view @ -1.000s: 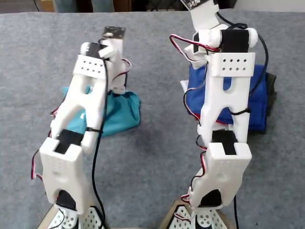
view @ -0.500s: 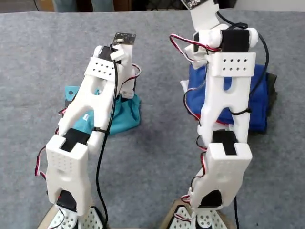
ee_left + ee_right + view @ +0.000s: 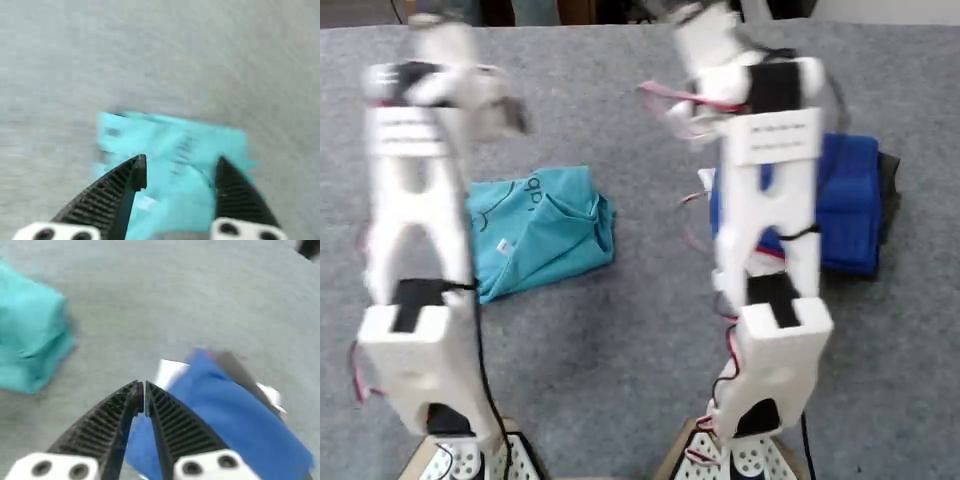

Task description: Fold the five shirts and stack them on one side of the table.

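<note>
Grey table (image 3: 650,120) bore a loosely folded teal shirt (image 3: 540,235) at left, blue stack (image 3: 845,200) at right; left gripper (image 3: 181,162) hung over the shirt, jaws apart; right gripper (image 3: 143,386) was shut, empty; a single-layer grab risked undoing the fold in transit.

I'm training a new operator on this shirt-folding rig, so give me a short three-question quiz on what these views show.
1. True or false: the left gripper is open, holding nothing.
2. Which shirt lies topmost at the table's right side? A teal, B blue, C red.
3. Fill in: the right gripper's jaws are ___.
Key: 1 true; 2 B, the blue shirt; 3 shut.
</note>
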